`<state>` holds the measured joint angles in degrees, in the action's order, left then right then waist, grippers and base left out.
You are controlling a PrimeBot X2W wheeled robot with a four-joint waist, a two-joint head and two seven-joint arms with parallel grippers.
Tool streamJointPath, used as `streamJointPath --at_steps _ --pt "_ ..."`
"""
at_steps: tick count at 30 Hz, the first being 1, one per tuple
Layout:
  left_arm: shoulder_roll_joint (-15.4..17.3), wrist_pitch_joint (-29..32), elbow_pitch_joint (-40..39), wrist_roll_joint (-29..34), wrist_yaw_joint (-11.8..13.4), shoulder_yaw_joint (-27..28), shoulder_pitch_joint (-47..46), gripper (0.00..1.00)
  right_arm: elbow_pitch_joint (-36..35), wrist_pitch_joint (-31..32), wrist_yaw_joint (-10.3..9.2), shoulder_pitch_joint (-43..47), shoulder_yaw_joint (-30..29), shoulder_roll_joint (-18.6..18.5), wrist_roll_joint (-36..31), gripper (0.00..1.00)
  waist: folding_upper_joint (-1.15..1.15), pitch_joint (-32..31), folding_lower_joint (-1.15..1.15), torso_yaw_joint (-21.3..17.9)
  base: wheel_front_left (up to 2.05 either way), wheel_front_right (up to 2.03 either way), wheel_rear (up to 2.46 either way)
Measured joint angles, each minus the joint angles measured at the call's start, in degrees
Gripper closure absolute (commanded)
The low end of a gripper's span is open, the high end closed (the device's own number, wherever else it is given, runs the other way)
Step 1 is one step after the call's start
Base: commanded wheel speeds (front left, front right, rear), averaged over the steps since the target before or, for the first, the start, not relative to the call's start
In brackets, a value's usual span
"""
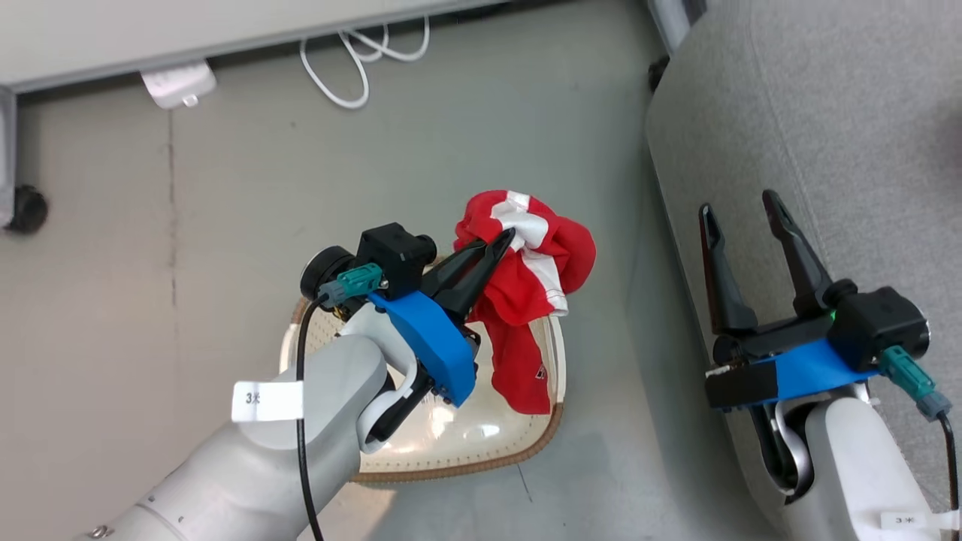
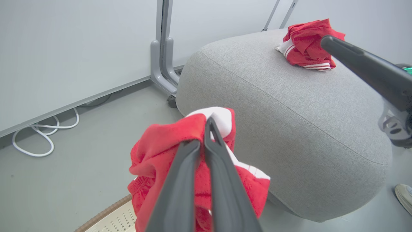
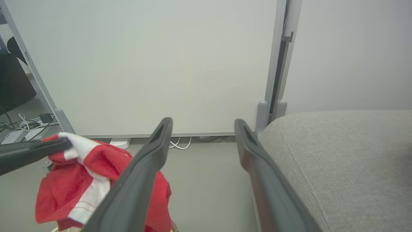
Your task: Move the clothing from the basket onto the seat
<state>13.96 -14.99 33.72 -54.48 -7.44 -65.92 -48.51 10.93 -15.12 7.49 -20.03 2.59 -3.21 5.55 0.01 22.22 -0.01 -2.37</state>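
Above the basket (image 1: 488, 464), left gripper (image 1: 507, 237) clamps red clothing (image 1: 556, 255); right gripper (image 1: 738, 204) gapes; forearm tag (image 1: 267, 400) reads "3".

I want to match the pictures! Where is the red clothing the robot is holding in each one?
Head view: the held red garment in the middle, pinched in the left jaws above the basket.
Left wrist view: the garment at bottom centre, between the jaws.
Right wrist view: the garment at lower left.
Shared landmark: the grey seat, on the right in all three.
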Motion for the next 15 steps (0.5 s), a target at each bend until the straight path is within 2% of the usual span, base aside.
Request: streamJointPath --at_steps 2,15 --pt "-0.1 0.0 -2.2 2.3 0.0 3.2 1.6 1.0 0.5 0.0 0.0 1.4 -0.1 0.0 0.1 0.0 0.0 -2.9 0.0 0.5 0.0 0.0 0.0" --pt "-1.8 0.0 -9.9 9.4 0.0 11.9 3.1 1.0 1.6 0.0 0.0 6.0 -0.9 0.0 0.6 0.0 0.0 -12.0 0.0 1.9 0.0 0.0 0.0"
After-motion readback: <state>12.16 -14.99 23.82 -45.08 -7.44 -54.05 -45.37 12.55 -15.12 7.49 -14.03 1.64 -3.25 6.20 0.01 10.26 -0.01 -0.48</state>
